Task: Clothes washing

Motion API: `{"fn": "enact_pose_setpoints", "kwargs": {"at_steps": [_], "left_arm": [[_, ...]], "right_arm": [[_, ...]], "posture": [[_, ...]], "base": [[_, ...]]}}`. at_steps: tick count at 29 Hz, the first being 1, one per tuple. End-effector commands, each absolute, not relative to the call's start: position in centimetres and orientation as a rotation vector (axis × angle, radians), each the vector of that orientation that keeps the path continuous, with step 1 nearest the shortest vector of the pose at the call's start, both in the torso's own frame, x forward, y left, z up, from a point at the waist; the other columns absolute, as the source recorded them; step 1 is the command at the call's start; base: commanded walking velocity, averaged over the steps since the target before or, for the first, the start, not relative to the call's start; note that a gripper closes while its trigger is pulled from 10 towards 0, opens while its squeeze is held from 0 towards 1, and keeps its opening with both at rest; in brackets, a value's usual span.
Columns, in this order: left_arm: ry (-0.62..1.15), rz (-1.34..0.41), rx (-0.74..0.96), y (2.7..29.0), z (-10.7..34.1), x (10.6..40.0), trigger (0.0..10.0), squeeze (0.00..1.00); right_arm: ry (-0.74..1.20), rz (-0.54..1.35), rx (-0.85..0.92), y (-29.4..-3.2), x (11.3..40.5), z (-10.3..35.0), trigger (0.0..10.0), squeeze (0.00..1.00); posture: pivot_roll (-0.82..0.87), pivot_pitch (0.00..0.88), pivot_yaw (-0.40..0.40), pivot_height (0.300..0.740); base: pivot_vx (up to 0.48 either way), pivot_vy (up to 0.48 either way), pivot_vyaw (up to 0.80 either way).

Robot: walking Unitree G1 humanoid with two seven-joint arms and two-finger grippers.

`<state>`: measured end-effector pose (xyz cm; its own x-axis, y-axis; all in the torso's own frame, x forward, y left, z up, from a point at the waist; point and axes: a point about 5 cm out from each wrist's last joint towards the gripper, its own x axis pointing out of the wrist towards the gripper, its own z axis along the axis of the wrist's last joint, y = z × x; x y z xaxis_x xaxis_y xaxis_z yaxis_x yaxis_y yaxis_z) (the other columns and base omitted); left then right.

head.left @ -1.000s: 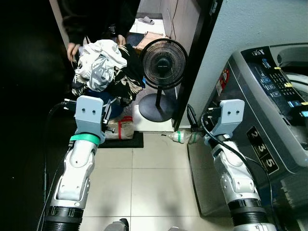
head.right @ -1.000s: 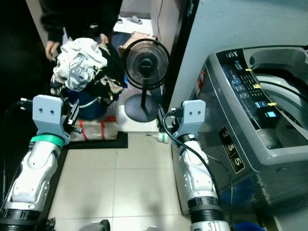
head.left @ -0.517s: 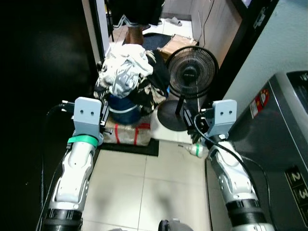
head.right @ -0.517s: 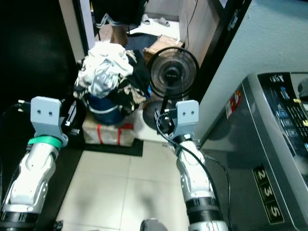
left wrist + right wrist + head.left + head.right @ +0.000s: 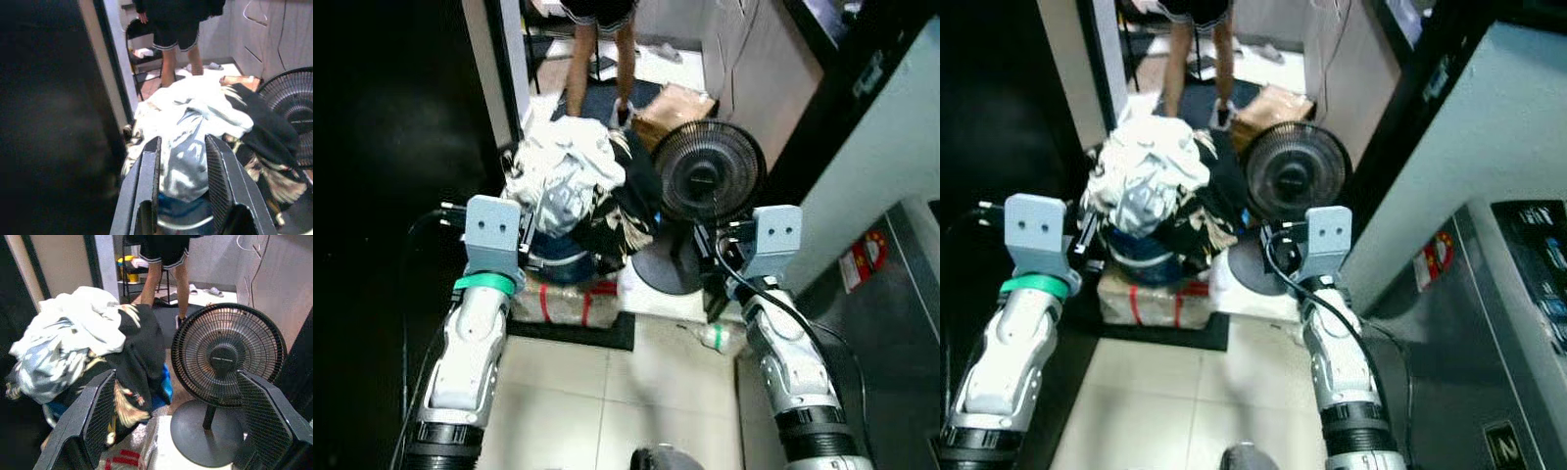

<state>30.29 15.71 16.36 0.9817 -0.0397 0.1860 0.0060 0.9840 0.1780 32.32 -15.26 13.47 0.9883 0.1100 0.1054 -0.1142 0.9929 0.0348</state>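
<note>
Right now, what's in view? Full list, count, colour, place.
Clothes: one pile, white, grey and black, heaped on the tub.
Tub: one, blue, on the sack.
Sack: one, pale with red bands, on the floor.
Fan: one, black, right of the pile.
Bottle: one, clear, on the floor.
Washer: one, grey, far right.
Person: one, bare legs, dark shorts, beyond the pile.
Left tool: open, facing the clothes.
Right tool: open, facing the fan.

Head stereo pair looking steeply down, wrist cameras level and nearer, all sharing laundry pile [image 5: 570, 181] and fan [image 5: 227, 355]
</note>
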Motion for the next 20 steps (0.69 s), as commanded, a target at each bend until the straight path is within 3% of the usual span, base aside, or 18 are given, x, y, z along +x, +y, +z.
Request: {"fn": "enact_pose_setpoints", "kwargs": {"at_steps": [1,7,20], "left_arm": [[-0.172,-0.031,0.175,15.6,15.9,30.3,10.0,0.00],[-0.159,-0.033,0.156,15.4,15.8,30.6,10.0,0.00],[-0.083,-0.090,0.113,14.6,14.7,31.0,10.0,0.00]], "right_arm": [[-0.084,0.096,0.050,-15.8,32.2,13.0,10.0,0.00],[-0.082,0.096,0.059,-15.7,32.3,13.0,10.0,0.00],[-0.077,0.127,0.081,-14.7,31.9,12.7,10.0,0.00]], "posture": [[-0.03,0.000,-0.009,0.740],[-0.03,0.000,-0.010,0.740],[-0.03,0.000,-0.013,0.740]], "base": [[0.469,0.000,0.00],[0.449,0.000,0.00],[0.000,0.000,0.00]]}}
